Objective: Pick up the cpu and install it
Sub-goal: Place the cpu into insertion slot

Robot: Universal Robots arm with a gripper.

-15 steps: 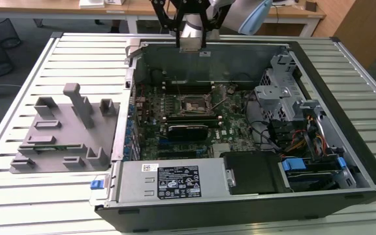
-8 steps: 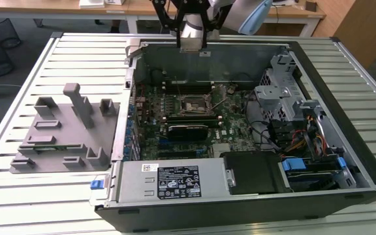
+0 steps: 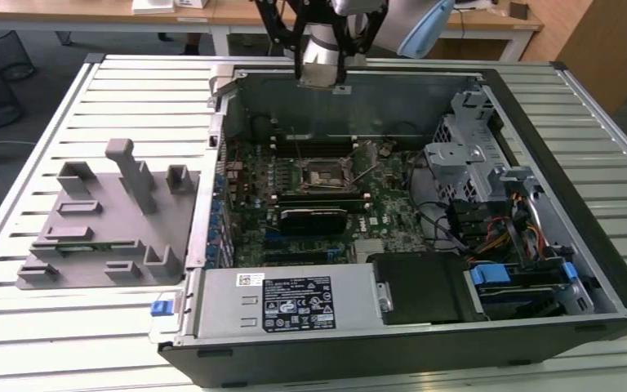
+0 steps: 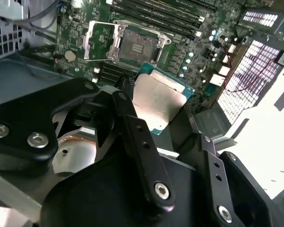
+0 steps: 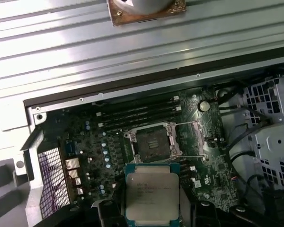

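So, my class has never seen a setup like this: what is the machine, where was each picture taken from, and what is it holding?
It is a robot arm with a two-fingered gripper. The exterior view looks from off the arm at an open computer case lying on a slatted metal table, beside a grey plastic holder. Both wrist views come from cameras riding on the arm. The gripper holds a square silvery processor chip above the circuit board; the socket there is open and empty.
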